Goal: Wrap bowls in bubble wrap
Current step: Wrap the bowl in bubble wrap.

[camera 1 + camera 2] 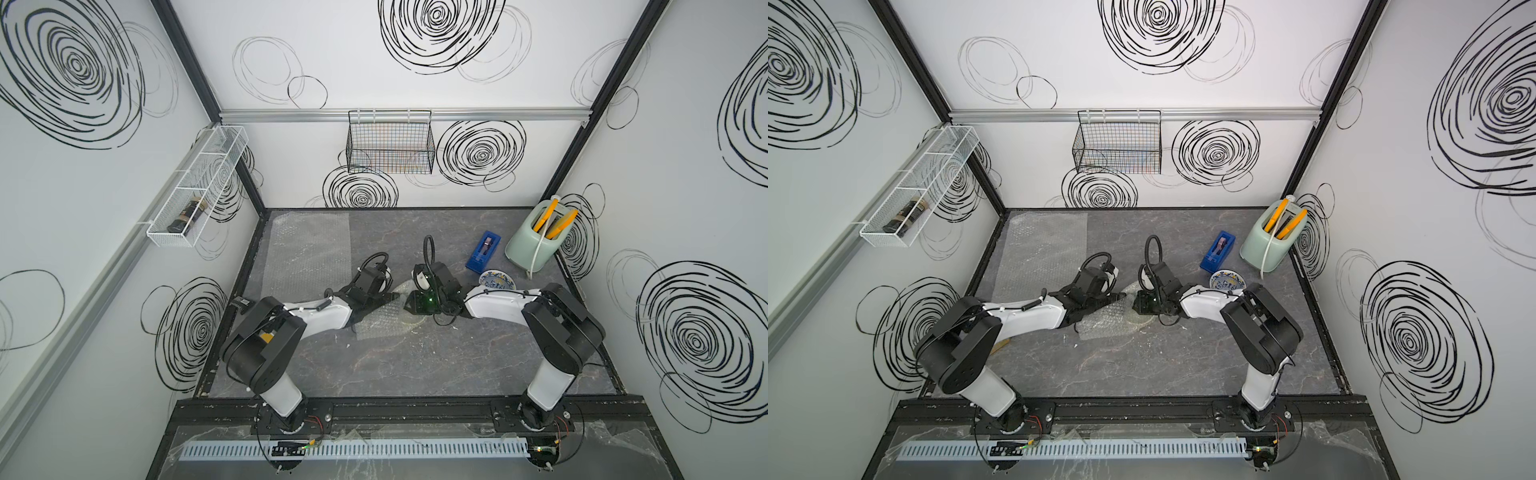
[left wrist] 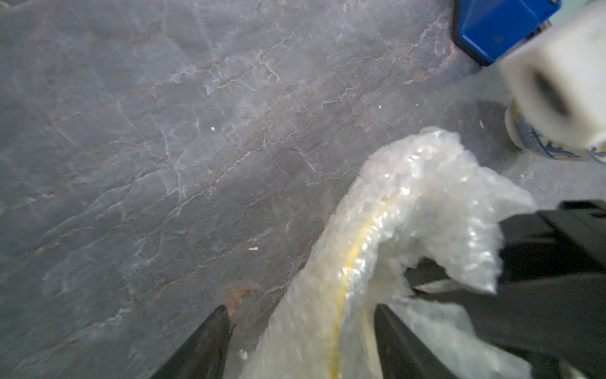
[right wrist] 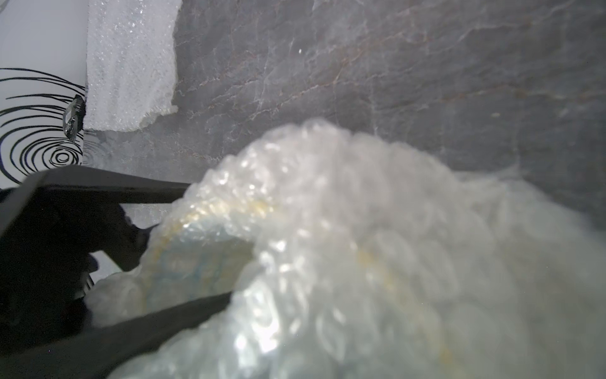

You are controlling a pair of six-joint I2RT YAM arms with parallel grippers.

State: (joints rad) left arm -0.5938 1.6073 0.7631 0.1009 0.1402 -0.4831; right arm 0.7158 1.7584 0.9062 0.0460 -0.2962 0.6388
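At the far left back of the surface (image 1: 415,374), the spare sheet of bubble wrap (image 1: 307,249) lies flat and unused, well apart from the work.

Nearer the middle, the left claw (image 2: 300,311) stands apart. Its two fingers straddle the bundle, and there is a clear gap between one finger and the film, so it grips nothing.

Between the two claws sits the cream bowl (image 1: 1137,321). The working sheet of bubble wrap (image 1: 376,322) is half folded over it, and one flap stands up in a loose hump. In the left wrist view the bowl's yellow line curves upward through the film, so the bowl seems tipped rather than flat, though I cannot be sure.

The right claw (image 1: 413,307) is pressed into the wrap from the other side. The film hides its fingers, so I cannot tell whether it is pinching the wrap or is merely against it.

The risks, as I judge them:
- **Springback:** with the left claw free, the raised flap may spring back and bare the bowl.
- **Dragging:** a pull from the right claw alone could slide the bowl along or roll it out of the sheet.
- **Collision:** the two claws are very near each other and could strike.

Further right, the blue-patterned bowl (image 1: 496,281) lies partly under the right arm, where a sweep of that arm could knock it. The blue tape dispenser (image 1: 484,249) is just behind it.
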